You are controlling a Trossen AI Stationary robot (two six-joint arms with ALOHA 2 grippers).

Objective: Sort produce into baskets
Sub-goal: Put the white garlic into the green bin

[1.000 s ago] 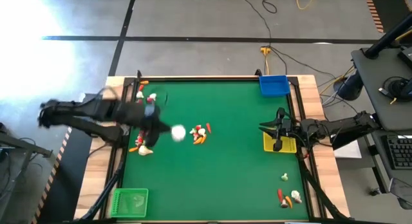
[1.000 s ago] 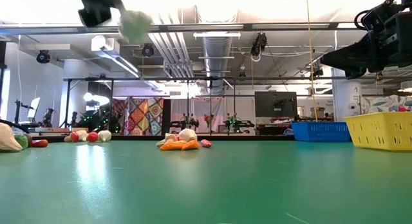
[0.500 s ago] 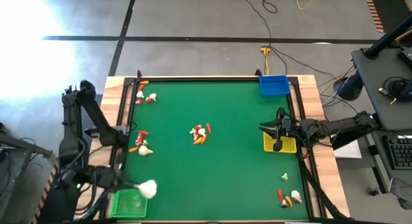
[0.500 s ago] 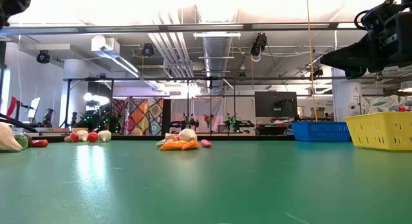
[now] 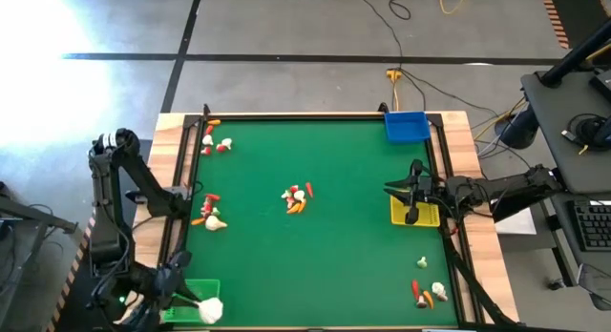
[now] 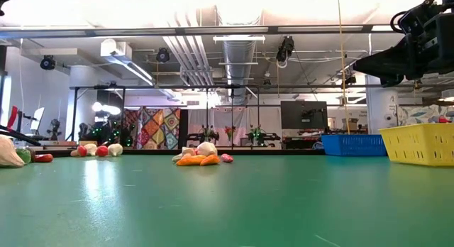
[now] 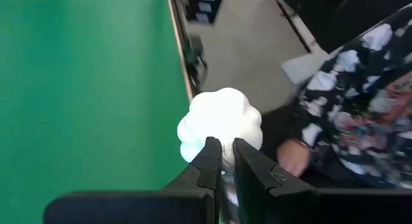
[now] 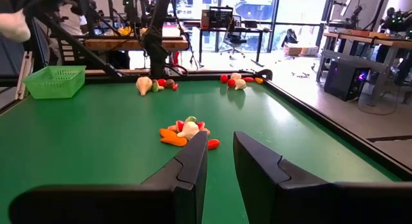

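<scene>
My left gripper hangs over the green basket at the table's near left corner, shut on a white garlic-like bulb. My right gripper waits level by the yellow basket at the right edge, open, with nothing between its fingers. The blue basket stands at the far right. Small heaps of produce lie on the green mat: one in the middle, one by the left edge, one at the far left, one at the near right. My left gripper pinches the bulb's near end between its two fingertips. The fingers come from the table's left side, slanting down. The bulb sticks out beyond the fingertips, lifted clear above the green basket's near right corner.
A person in a patterned sleeve stands close beyond the table's near left corner. The mat between the heaps is bare. The table's dark frame rail runs along the left edge.
My left gripper has swung from over the mat left of the middle heap toward the table's near left corner, sinking a little and rolling. It stays shut on the white bulb, which has travelled with it and now hangs over the green basket.
</scene>
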